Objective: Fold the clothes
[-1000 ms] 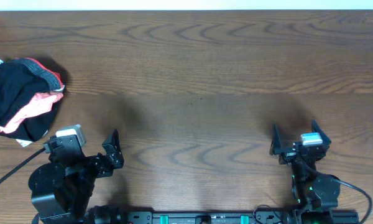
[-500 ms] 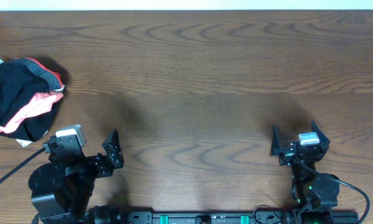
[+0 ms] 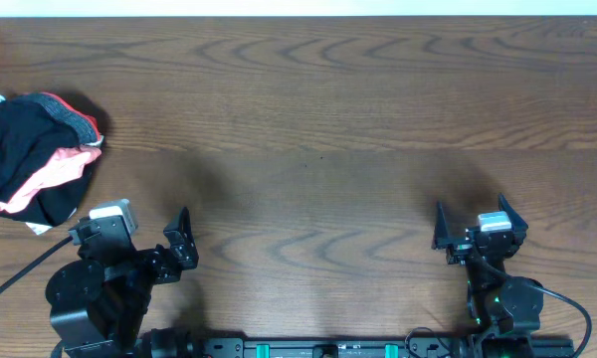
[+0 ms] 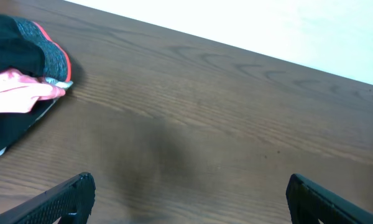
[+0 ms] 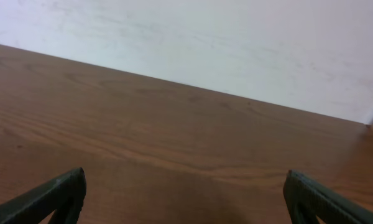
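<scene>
- Your leggings (image 3: 20,149) lie in a bunched black heap at the far left edge of the counter (image 3: 318,99). The grey waistband with its coral-red edge shows on the heap's right side.
- A pale pink shape (image 4: 18,90) lies across the heap, its tip by a small grey tag. You can tell from these views that it is fabric, not a hand.
- Your left jaws stand wide apart and hold nothing. Their dark fingertips (image 4: 74,190) frame bare wood in the left wrist view, and the leggings (image 4: 15,43) sit ahead and off to the left, outside the gap and well apart from it.
- Your right jaws are also spread wide and empty, fingertips (image 5: 68,186) over bare counter, on the opposite side from the leggings.
</scene>
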Robot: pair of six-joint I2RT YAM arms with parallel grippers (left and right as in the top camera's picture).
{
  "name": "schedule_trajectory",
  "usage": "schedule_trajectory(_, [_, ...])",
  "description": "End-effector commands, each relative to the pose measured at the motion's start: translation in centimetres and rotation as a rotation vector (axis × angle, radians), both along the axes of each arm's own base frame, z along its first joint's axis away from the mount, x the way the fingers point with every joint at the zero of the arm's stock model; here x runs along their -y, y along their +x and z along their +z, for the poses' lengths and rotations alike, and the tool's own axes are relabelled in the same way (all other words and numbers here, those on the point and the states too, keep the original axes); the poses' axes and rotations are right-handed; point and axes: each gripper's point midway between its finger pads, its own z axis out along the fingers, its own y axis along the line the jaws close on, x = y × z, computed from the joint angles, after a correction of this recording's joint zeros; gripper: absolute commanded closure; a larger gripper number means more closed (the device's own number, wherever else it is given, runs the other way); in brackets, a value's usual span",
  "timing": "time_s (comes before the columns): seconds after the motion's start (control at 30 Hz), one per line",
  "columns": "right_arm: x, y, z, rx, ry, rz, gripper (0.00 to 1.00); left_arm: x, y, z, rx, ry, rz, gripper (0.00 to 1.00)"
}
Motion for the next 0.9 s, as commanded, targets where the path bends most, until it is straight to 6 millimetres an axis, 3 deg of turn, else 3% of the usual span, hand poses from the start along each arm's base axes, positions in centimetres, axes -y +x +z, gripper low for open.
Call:
schedule_trajectory(0.0, [0.3, 0.0, -0.1, 0.001, -0.019, -0.015, 0.01, 0.0, 0.0, 0.0, 0.002, -0.005, 0.000, 0.02])
schedule_trajectory(0.17, [0.3, 0.0, -0.1, 0.000, -0.019, -0.015, 0.01, -0.3, -0.4, -0.1, 0.011, 0.034, 0.010, 0.02])
schedule_trajectory(0.4, [0.3, 0.0, -0.1, 0.001, -0.019, -0.015, 0.01, 0.7, -1.6, -3.9, 0.000, 0.079, -0.043, 0.02])
schedule_trajectory(0.6, [0.3, 0.0, -0.1, 0.000, -0.019, -0.015, 0.01, 0.7, 0.0, -6.3, 0.136, 0.087, -0.040, 0.02])
schedule_trajectory(0.87, [0.3, 0.0, -0.1, 0.000, -0.019, -0.015, 0.01, 0.5, 3.0, -6.6, 0.324, 0.126, -0.038, 0.02])
